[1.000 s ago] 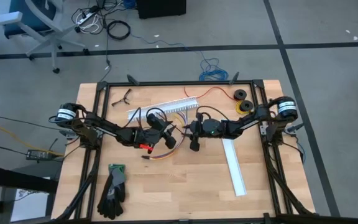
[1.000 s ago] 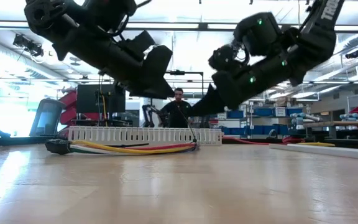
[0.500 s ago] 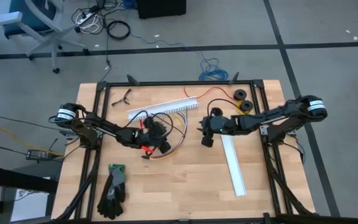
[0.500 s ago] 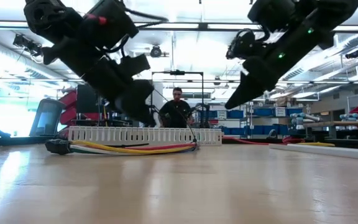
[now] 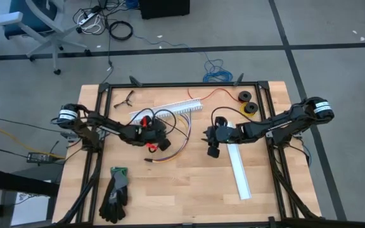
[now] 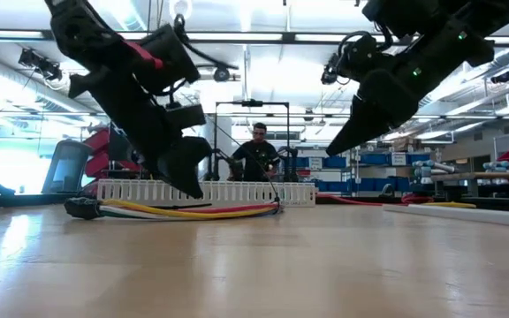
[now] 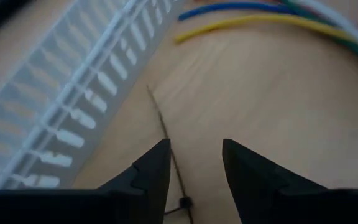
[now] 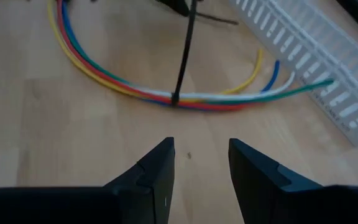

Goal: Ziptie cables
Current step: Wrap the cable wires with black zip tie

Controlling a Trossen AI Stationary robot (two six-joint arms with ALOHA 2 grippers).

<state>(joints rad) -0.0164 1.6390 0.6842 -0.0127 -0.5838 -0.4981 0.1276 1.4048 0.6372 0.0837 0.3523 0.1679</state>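
The cables [image 8: 135,89] lie in a curve on the wood, their dark connector [image 6: 82,208] at one end. A black ziptie [image 8: 176,96] circles them, and its tail [image 8: 188,37] sticks up. My left gripper [image 7: 196,158] hangs open just above the table beside the cables [image 5: 170,154], pointing steeply down. A thin dark ziptie strip [image 7: 161,121] lies on the wood under its fingers. My right gripper [image 8: 201,155] is open and empty. It hovers to the right of the cables, above the table [image 5: 211,151].
A white slotted channel [image 5: 170,109] lies just beyond the cables, and a second white channel piece [image 5: 239,168] at the right. Black gloves [image 5: 115,193] lie near the front left, tape rolls [image 5: 248,104] at the far right. A person [image 6: 256,159] stands behind the table.
My right gripper has drawn away from the cables toward the table's right edge and risen. My left gripper has tipped from nearly level to steeply down and sunk toward the table beside the cables. The cables have stayed where they were.
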